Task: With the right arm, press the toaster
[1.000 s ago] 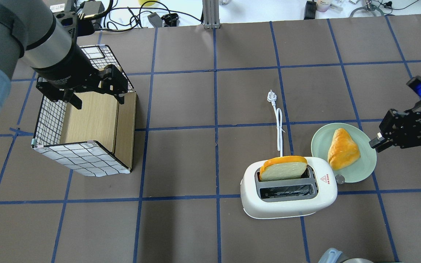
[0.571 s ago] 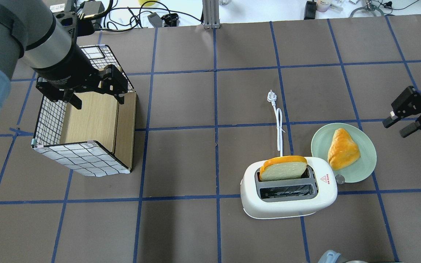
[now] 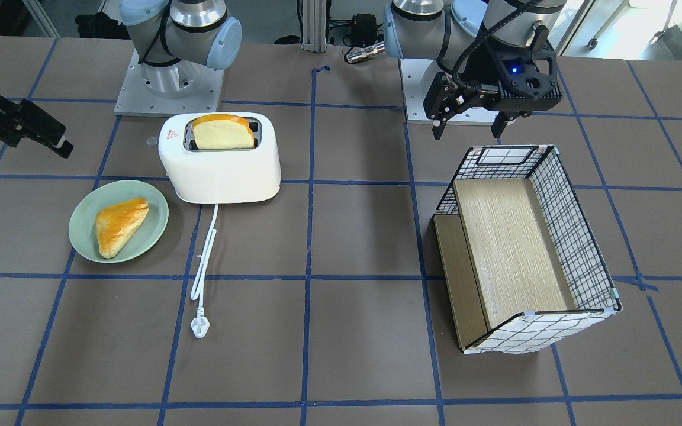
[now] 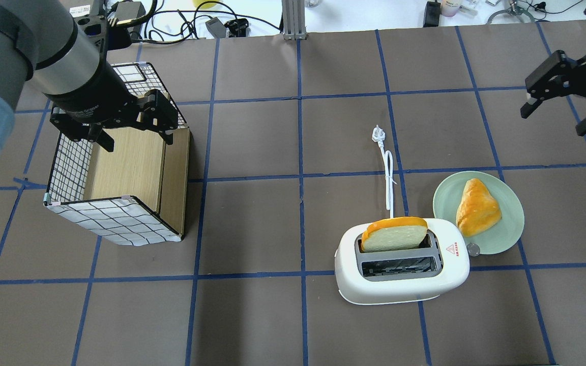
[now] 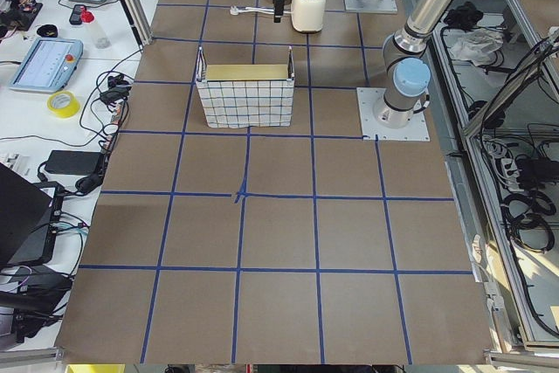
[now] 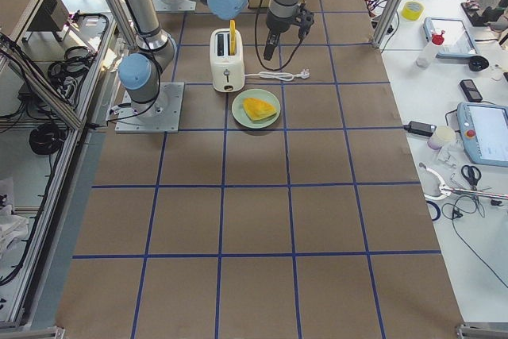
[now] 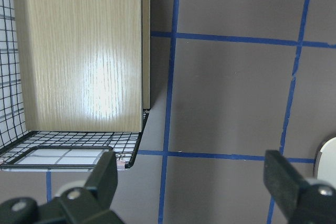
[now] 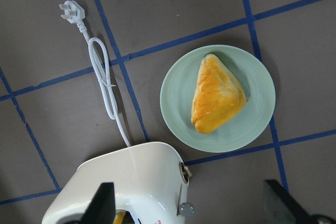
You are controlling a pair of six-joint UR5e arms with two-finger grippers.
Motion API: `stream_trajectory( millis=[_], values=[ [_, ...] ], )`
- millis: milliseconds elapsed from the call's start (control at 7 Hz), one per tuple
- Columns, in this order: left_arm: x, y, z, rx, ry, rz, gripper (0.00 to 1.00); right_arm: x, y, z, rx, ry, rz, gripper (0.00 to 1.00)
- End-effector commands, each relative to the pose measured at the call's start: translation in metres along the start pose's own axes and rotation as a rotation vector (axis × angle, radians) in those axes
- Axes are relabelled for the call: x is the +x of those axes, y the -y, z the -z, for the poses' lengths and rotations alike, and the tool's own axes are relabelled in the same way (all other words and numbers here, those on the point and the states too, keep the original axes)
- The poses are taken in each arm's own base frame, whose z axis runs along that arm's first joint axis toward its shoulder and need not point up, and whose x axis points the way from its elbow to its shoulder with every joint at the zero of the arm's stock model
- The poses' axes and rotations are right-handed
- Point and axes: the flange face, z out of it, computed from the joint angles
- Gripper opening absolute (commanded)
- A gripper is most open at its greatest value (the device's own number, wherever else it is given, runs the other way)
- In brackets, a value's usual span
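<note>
The white toaster stands on the table with a bread slice upright in its far slot. Its lever and knob are on the end facing the plate, and its white cord trails away. The toaster also shows in the front view. My right gripper is open and empty, high above the table, well beyond and to the right of the toaster. In the right wrist view its fingers are spread wide over the toaster. My left gripper is open over the wire basket.
A green plate with a golden pastry sits right beside the toaster's lever end. A wire basket with a wooden board lies on its side at the left. The cord's plug lies beyond the toaster.
My right gripper has moved from beside the plate toward the far right of the table, and its fingers now show spread apart. The left arm, toaster and plate have not moved.
</note>
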Motion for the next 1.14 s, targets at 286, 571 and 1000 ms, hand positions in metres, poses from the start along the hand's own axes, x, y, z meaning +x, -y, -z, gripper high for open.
stream_trajectory(
  millis=[286, 571, 1000],
  values=[
    [0.000, 0.000, 0.000, -0.001, 0.000, 0.000, 1.00, -0.124, -0.042, -0.022, 0.066, -0.107, 0.037, 1.00],
    [0.000, 0.000, 0.000, -0.001, 0.000, 0.000, 1.00, -0.125, -0.045, -0.024, 0.073, -0.137, 0.024, 1.00],
    [0.000, 0.000, 0.000, 0.000, 0.002, 0.000, 1.00, -0.124, -0.044, -0.025, 0.074, -0.148, 0.020, 1.00]
  ],
)
